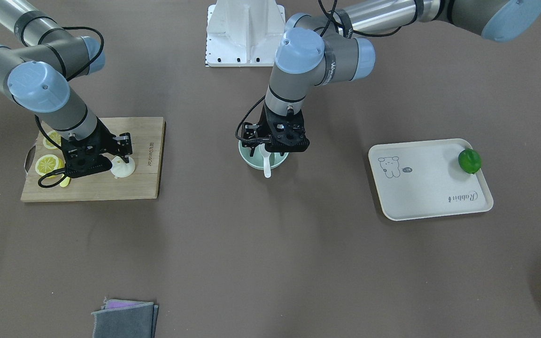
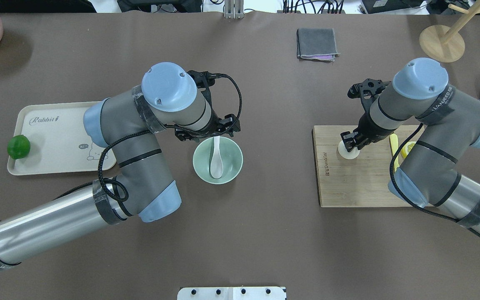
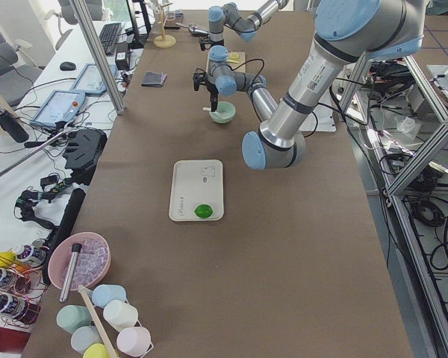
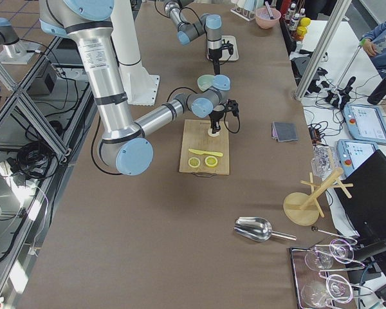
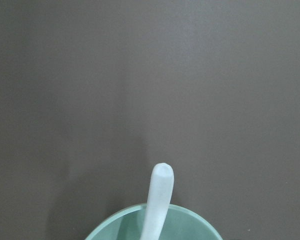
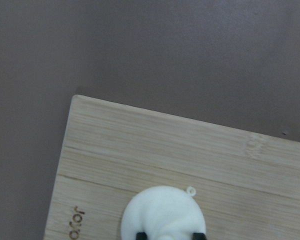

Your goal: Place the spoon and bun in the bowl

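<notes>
The white spoon (image 2: 216, 160) lies in the mint-green bowl (image 2: 198, 166) at the table's middle, its handle leaning on the far rim; the left wrist view shows the handle (image 5: 159, 200) above the bowl (image 5: 190, 225). My left gripper (image 2: 206, 134) hovers over that rim, apparently open, with no fingers in its wrist view. The white bun (image 2: 347, 151) sits on the wooden cutting board (image 2: 361, 183). My right gripper (image 2: 353, 141) is down on the bun (image 6: 162, 212), a fingertip (image 6: 140, 234) on each side of it.
Lemon slices (image 1: 47, 164) and a yellow knife (image 2: 394, 150) lie on the board behind the right gripper. A cream tray (image 2: 56, 141) with a green lime (image 2: 18, 146) lies left of the bowl. A grey cloth (image 2: 317, 43) lies at the far edge.
</notes>
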Tool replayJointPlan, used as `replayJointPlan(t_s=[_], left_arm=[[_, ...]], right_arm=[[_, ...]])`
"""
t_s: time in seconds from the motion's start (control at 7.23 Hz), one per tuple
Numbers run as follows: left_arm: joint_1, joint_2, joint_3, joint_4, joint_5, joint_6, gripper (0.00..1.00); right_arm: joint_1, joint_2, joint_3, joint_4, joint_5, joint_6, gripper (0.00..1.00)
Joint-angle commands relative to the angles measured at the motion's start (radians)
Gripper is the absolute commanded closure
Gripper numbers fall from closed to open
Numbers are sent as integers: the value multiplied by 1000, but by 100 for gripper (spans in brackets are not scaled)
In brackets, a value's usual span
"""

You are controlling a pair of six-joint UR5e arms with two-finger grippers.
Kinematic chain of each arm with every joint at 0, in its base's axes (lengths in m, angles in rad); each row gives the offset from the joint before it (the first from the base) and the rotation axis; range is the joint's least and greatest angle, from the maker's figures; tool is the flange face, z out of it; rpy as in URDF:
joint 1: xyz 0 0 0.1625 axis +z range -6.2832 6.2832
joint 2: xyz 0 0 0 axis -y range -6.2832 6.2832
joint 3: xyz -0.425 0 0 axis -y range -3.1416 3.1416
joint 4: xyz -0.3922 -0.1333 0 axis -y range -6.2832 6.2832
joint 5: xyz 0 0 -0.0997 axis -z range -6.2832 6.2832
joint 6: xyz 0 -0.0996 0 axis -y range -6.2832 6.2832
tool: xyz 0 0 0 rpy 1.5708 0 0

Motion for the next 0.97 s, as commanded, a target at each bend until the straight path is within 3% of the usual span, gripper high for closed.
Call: replayJointPlan(t_s=[0.0,0.28,0.55,0.83], left_arm=[[-35,10,-22,7,-12,19,3],[-102,84,-105,7,-101,78,3],[-226,264,-250,8,-227,269,3],[-326,376,-283,7,-308,416,3]], right_arm=[[-1,10,8,0,-1,2,100],[-1,61,54,-11,-3,77,100],[-57,225,45,-17,-41,312,100],[-192,441,-9,-110,-185,524,100]])
